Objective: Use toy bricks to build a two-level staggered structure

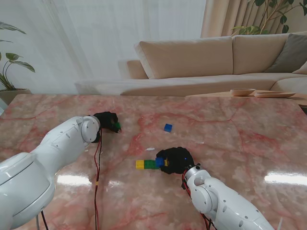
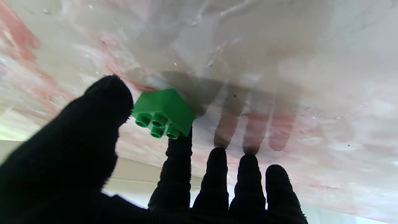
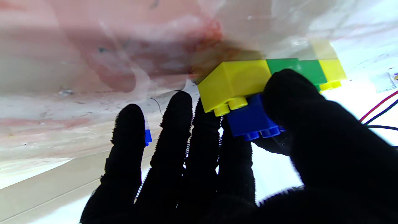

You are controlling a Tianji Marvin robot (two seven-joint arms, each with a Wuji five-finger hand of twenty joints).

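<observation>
A row of yellow (image 1: 139, 164), green (image 1: 150, 164) and yellow (image 3: 233, 82) bricks lies on the marble table (image 1: 240, 139) near me. A blue brick (image 3: 248, 119) sits on top of that row, over the near yellow brick and the green one (image 3: 295, 68). My right hand (image 1: 176, 159) is shut on the blue brick, thumb on one side and fingers on the other. Farther left, my left hand (image 1: 106, 120) pinches a small green brick (image 2: 161, 112) between thumb (image 2: 102, 102) and index finger (image 2: 178, 152), at or just above the table top.
A loose blue brick (image 1: 168, 127) lies on the table beyond the row, between the two hands. Red and black cables (image 1: 97, 163) run along the left arm. A sofa (image 1: 201, 60) stands behind the table's far edge.
</observation>
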